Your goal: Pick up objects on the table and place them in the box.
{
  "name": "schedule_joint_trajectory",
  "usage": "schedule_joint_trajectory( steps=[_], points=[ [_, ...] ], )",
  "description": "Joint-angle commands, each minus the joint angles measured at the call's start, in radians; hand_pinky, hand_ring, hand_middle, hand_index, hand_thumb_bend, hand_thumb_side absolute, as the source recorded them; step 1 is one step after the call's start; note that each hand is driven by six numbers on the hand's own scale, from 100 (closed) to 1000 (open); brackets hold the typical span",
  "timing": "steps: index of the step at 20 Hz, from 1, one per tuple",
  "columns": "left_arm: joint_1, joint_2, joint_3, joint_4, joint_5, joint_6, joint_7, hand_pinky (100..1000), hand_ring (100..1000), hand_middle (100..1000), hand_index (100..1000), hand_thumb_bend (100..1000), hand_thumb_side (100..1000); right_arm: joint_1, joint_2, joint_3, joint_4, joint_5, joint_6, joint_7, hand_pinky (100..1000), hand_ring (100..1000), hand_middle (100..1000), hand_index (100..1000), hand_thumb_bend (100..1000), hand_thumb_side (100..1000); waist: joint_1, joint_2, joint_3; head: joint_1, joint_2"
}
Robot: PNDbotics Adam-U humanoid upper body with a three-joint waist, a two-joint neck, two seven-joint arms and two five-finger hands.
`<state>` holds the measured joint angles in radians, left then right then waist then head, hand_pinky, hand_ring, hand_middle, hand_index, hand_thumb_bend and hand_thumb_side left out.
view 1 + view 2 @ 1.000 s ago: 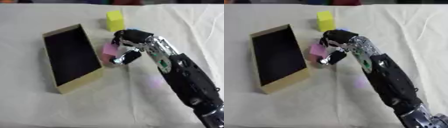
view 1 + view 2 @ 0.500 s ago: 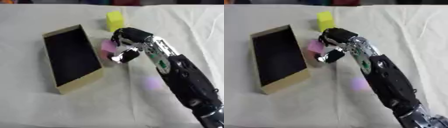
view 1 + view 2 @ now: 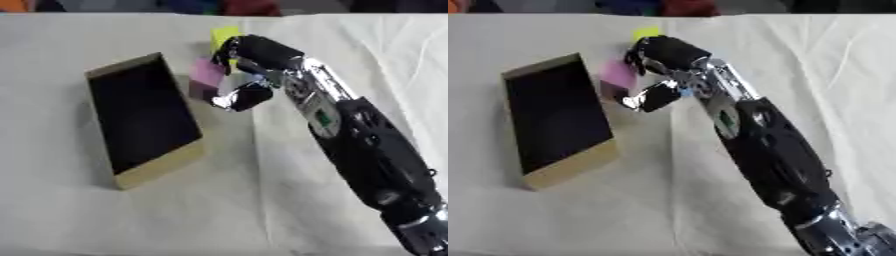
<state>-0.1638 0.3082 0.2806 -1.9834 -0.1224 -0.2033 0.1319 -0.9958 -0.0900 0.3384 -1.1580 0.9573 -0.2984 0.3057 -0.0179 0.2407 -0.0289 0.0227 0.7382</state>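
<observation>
Right now the robot's right hand is curling its fingers and thumb around a small pink cube-shaped block, pinching it between the dark fingers above and the silvery thumb below. The block is sitting just beside the right-hand wall of the shallow open tan cardboard box with a dark inside, near its far end; whether it is clear of the white cloth-covered table or touching it cannot be told. A small yellow block is lying on the cloth behind the hand, partly hidden by the knuckles, so it is waiting to be dealt with after this one. The left hand is not showing in either view.

Judging by its flat faces and crisp edges, the pink block is probably light and stiff, something like foam or painted wood, and not fragile. Its smooth sides may be a little slippery, so opposite flat faces are the sensible place to hold it, which is roughly how the hand is taking it. A corner hold would likely let it twist out. The box wall is low, so carrying it across should be asking for only a small lift and a short sideways move to the left.
</observation>
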Motion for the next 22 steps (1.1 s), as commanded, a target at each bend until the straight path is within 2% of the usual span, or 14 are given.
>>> schedule_joint_trajectory(
  steps=[1,6,9,10,12,22],
  points=[
    [-0.007,0.015,0.000,-0.017,0.002,-0.001,-0.007,649,656,753,819,100,739,-0.065,0.044,-0.008,-0.049,-0.022,0.014,0.001,751,807,481,674,105,625,0.002,-0.022,0.005,-0.005,-0.002],
    [-0.008,0.014,0.000,-0.017,0.004,-0.001,-0.009,649,656,753,819,100,739,-0.107,0.115,-0.002,-0.049,0.005,0.032,0.004,741,801,482,674,112,617,0.002,-0.023,0.021,-0.014,-0.001],
    [-0.012,0.012,-0.002,-0.017,0.006,0.000,-0.011,649,656,753,819,100,740,-0.124,0.153,-0.003,-0.041,0.044,0.033,-0.019,734,796,483,673,110,625,0.001,-0.021,0.028,-0.019,0.000],
    [-0.013,0.012,-0.003,-0.017,0.006,0.000,-0.012,649,656,753,819,100,740,-0.130,0.166,-0.006,-0.038,0.058,0.034,-0.030,732,795,482,673,121,596,0.000,-0.020,0.031,-0.020,0.000],
    [-0.014,0.011,-0.004,-0.017,0.007,0.000,-0.013,649,656,753,819,100,739,-0.139,0.187,-0.011,-0.026,0.088,0.037,-0.054,731,794,482,673,119,593,-0.001,-0.018,0.037,-0.023,-0.001],
    [-0.017,0.005,-0.006,-0.017,0.008,0.001,-0.022,647,654,753,819,100,740,-0.131,0.265,-0.056,0.083,0.245,0.052,-0.120,723,793,479,670,115,607,0.004,-0.010,0.053,-0.030,-0.004]
  ],
)
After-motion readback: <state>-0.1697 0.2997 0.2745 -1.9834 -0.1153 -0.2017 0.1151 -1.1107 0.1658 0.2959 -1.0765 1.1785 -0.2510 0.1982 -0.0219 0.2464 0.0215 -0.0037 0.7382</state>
